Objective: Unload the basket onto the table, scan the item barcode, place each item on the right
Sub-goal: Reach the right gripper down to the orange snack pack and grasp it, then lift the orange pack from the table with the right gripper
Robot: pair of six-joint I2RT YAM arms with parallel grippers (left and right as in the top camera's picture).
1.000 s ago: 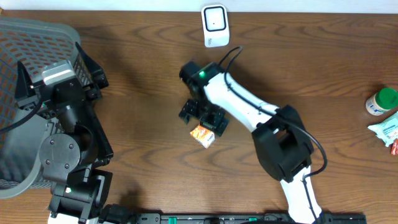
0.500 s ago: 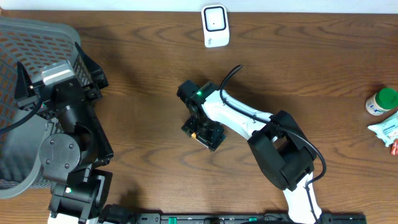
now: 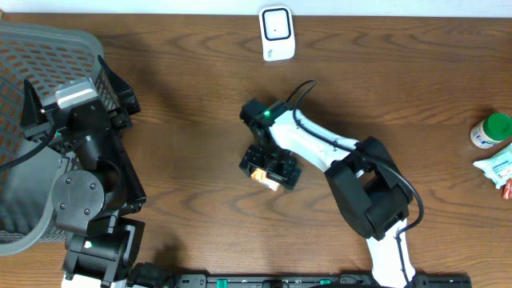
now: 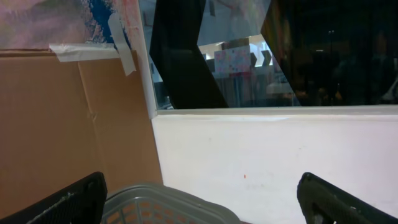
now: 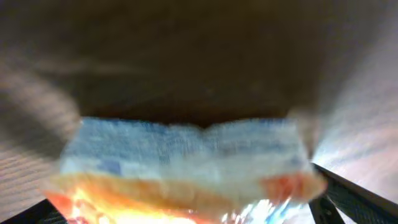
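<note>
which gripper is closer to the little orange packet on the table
Right. The right gripper hangs right over the orange packet, straddling it. The left gripper is far off at the left side of the table, up by the gray basket.

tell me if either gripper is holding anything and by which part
The left gripper holds nothing. The right gripper straddles the orange packet, a finger at each side, but blur hides any contact, so a hold cannot be told.
</note>
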